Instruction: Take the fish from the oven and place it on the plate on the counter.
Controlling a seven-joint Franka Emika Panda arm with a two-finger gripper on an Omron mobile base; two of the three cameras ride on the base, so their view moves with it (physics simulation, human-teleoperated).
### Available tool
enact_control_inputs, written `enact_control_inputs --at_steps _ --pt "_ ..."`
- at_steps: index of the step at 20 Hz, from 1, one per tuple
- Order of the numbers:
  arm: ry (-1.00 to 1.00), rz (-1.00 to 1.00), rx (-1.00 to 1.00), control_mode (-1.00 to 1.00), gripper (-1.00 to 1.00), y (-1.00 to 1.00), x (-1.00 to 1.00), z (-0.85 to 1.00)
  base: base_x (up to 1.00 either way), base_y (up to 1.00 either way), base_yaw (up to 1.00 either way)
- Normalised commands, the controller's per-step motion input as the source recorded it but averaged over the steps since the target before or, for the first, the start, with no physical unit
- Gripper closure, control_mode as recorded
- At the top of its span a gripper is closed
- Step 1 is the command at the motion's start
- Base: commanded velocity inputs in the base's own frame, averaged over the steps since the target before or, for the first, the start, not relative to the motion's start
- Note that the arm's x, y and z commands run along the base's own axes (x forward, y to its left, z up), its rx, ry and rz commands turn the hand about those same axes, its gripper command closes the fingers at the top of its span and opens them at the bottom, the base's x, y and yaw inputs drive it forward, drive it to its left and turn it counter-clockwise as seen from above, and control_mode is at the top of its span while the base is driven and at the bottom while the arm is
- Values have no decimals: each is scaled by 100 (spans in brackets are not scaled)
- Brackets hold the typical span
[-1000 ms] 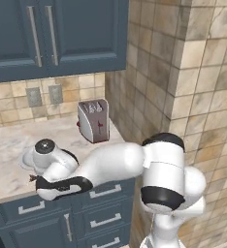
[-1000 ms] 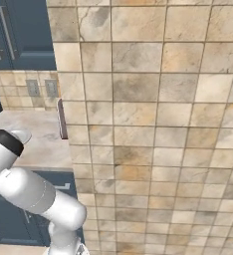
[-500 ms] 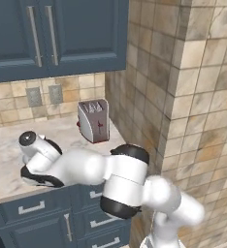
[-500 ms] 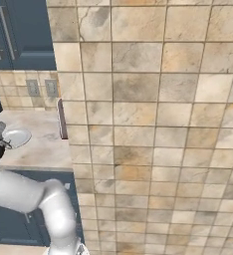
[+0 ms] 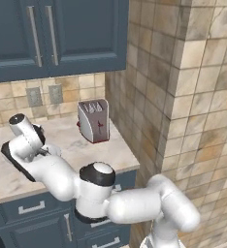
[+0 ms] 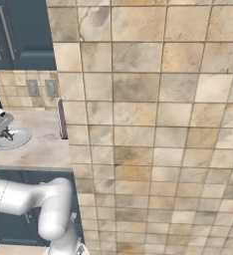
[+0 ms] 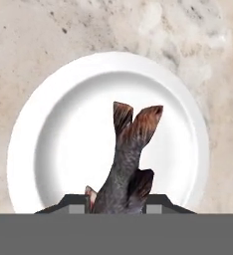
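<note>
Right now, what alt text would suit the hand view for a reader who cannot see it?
A dark grey fish is pinched between the shut gripper fingers, its forked tail pointing away over the middle of a round white plate. The plate sits on a beige marbled counter.

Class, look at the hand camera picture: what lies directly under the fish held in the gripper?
Under the fish is the white plate on the beige counter. The fish covers part of the plate's middle, so that patch cannot be seen.

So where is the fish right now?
In the hand view the fish hangs tail-out from the shut hand, over the middle of the white plate on the counter.
</note>
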Motion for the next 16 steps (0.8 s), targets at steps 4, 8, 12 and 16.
enact_control_inputs --at_steps 4,8,12,16 --pt "6 -8 17 -100 100 0 5 -29 0 0 0" --pt "0 -1 14 -100 100 0 -1 -55 0 0 0" --pt "-11 1 9 -100 100 -13 1 -72 0 0 0" --pt "-31 11 9 -100 100 -20 10 -51 0 0 0"
